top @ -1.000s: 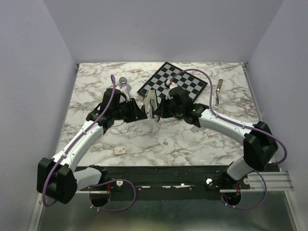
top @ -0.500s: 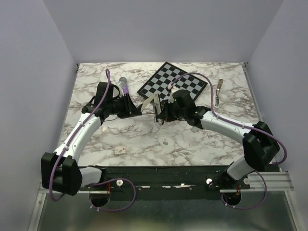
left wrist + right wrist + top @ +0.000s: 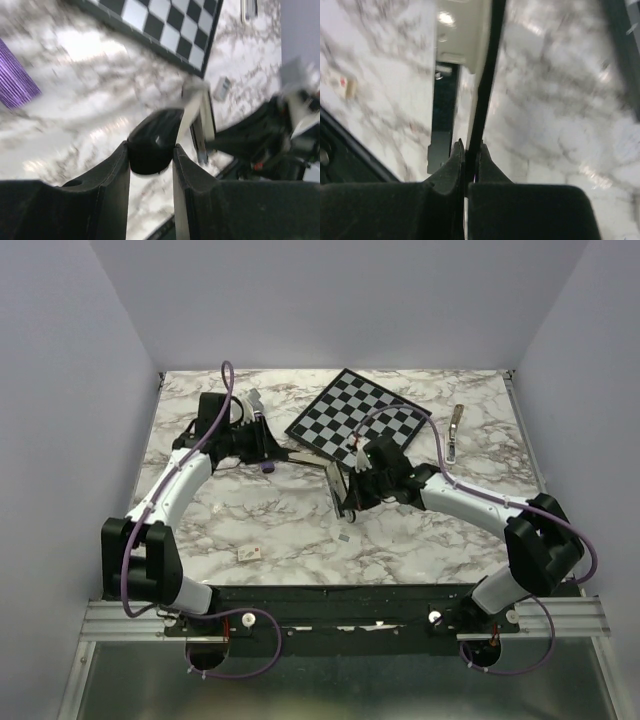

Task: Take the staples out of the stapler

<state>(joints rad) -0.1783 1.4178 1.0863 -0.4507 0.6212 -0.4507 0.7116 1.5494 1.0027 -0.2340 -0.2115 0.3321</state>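
left gripper [image 3: 150,146] is clamped on the rounded dark end of the stapler [image 3: 161,129], its fingers [image 3: 117,170] held partly apart by it. the stapler's pale arm runs across to the right gripper [image 3: 468,148], which is pinched tight on a thin dark edge of it. the stapler spans the two, splayed open, just off the near corner of the chessboard [image 3: 360,418]. a purple cylinder [image 3: 15,82] lies beside the left gripper. a small tan tag [image 3: 249,554] bears a red mark; its writing is too small to read.
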